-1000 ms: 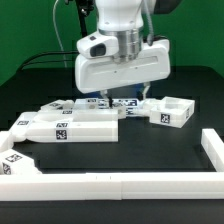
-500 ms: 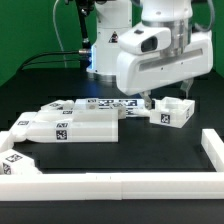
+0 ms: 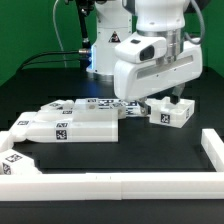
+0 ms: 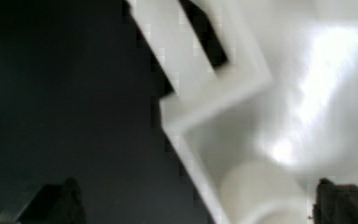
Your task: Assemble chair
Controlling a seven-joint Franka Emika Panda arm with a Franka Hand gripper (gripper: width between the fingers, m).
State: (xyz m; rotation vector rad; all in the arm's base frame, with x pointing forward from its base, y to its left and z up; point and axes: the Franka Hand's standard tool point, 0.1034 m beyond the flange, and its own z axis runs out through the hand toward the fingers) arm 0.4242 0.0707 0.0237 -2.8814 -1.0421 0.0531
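The chair is in loose white tagged parts on the black table. A long flat slab (image 3: 70, 124) lies at the exterior view's left, with shorter tagged bars (image 3: 62, 107) behind it. A small open-topped block (image 3: 173, 114) sits at the right. My gripper (image 3: 168, 100) hangs open just over that block, holding nothing. In the wrist view a blurred white part (image 4: 247, 100) fills one side, its edge lying between my dark fingertips (image 4: 55, 200), and the gripper (image 4: 199, 205) is spread wide around it without touching.
A long plain white rail (image 3: 110, 184) edges the table's front and turns up the right side (image 3: 211, 150). A small tagged white piece (image 3: 14, 163) rests by the rail at the left. The marker board (image 3: 112, 102) lies behind the slab. The robot base stands at the back.
The gripper has swung from above the middle parts toward the exterior view's right and is now over the small block. Its jaws stay wide. No part has moved.
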